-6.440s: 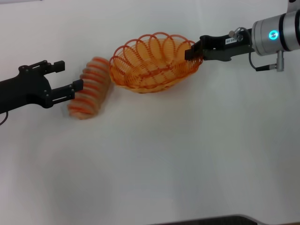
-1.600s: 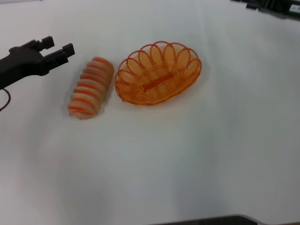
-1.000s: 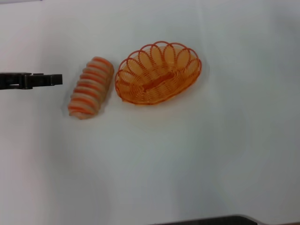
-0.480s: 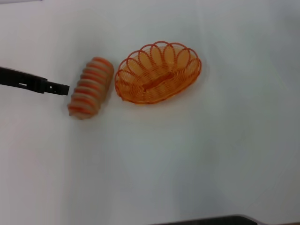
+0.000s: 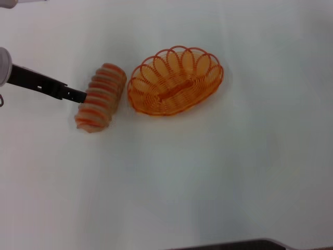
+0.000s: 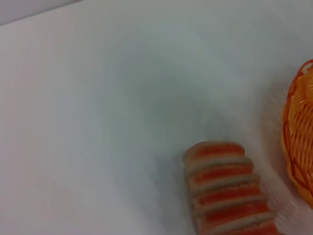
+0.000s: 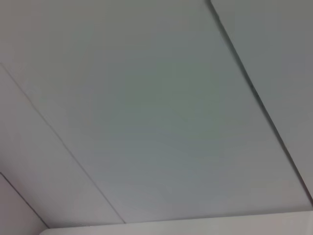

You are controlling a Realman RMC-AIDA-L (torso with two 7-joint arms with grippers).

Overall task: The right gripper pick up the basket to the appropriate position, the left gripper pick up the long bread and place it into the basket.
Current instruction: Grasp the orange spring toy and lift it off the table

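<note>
Left gripper reaching the long bread, basket already set down beside it.

Head view: the left gripper comes in edge-on from the upper left of the frame, its tip at the bread's left flank; whether its fingers are spread or pressed together I cannot tell. The long bread lies on the white table left of centre, long axis running from upper right to lower left, its upper end just beside the basket, which sits empty at upper centre. Left wrist view: bread at the lower right, basket rim at the right edge. Right wrist view: only blank panels; the right gripper is not visible. A good grasp would likely straddle the loaf's short width near its middle.
</note>
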